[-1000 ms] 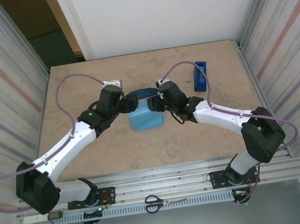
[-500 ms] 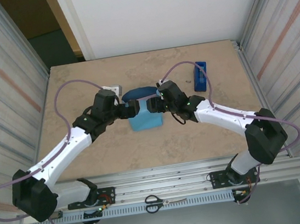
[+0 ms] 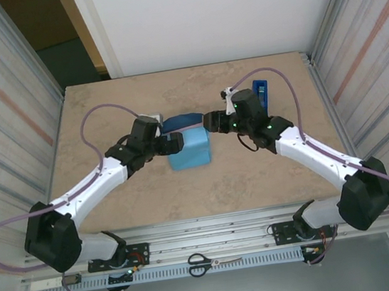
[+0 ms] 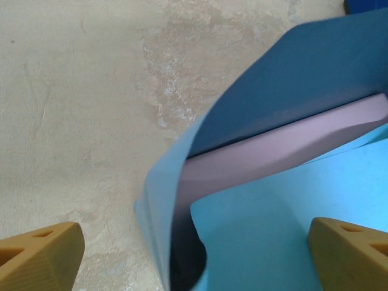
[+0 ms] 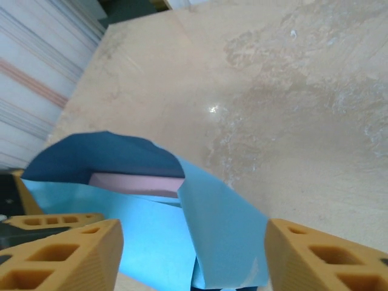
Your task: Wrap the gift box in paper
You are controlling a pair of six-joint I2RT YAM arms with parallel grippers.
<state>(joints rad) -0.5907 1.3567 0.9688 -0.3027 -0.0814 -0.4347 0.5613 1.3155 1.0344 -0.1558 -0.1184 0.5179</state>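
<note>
Viewing from the top cam: the gift box sat near the centre of the surface, slightly toward the far edge, enclosed in the paper. The paper's light-blue face was outward on the top and near side. A dark navy flap curled up at the far side of the parcel.

Left wrist cam: the pink box edge was exposed betw. the navy flap above and the light-blue sheet below. The paper bulged in a loose loop at the box corner, not flat against it.

Right wrist cam: the same pink edge showed under the navy flap, w/ a light-blue fold hanging loose toward the cam.

L end effector was at the parcel's left side, jaws spread wide, nothing clamped. The looped paper corner lay betw. and ahead of its fingers.

R end effector was at the parcel's far-right corner, jaws apart. Loose paper lay betw. its fingers, not pinched.

Misc.: the tape dispenser lay near the far-right corner of the surface, well apart from the parcel. Scissors lay on the rail below the near edge.
</note>
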